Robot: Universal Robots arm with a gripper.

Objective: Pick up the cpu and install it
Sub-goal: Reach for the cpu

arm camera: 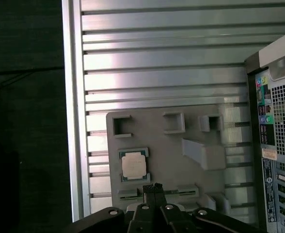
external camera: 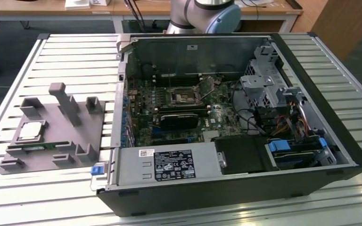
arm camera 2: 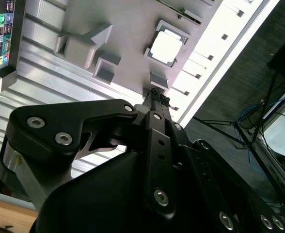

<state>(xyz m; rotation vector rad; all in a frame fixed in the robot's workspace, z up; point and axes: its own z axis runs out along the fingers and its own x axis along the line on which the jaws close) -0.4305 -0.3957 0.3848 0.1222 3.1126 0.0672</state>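
The cpu (external camera: pixel 31 131) is a small silver square lying flat in a pocket of the grey holder tray (external camera: pixel 74 127), at the exterior view's left beside the open computer case. Both wrist views look down on the cpu (arm camera 2: pixel 166 48) (arm camera: pixel 133 165) from well above. My gripper (arm camera 2: pixel 158 95) (arm camera: pixel 153 187) hangs over the tray's edge a short way from the chip, shut, with nothing between its fingertips. The dark motherboard socket (external camera: pixel 184 98) sits inside the case.
The open computer case (external camera: pixel 231 122) takes up the middle of the slatted metal table (external camera: pixel 74 56), with drive cages and cables along its right side. A thin green memory stick (external camera: pixel 37 147) lies in the tray near the chip. The arm's base (external camera: pixel 206 14) stands behind the case.
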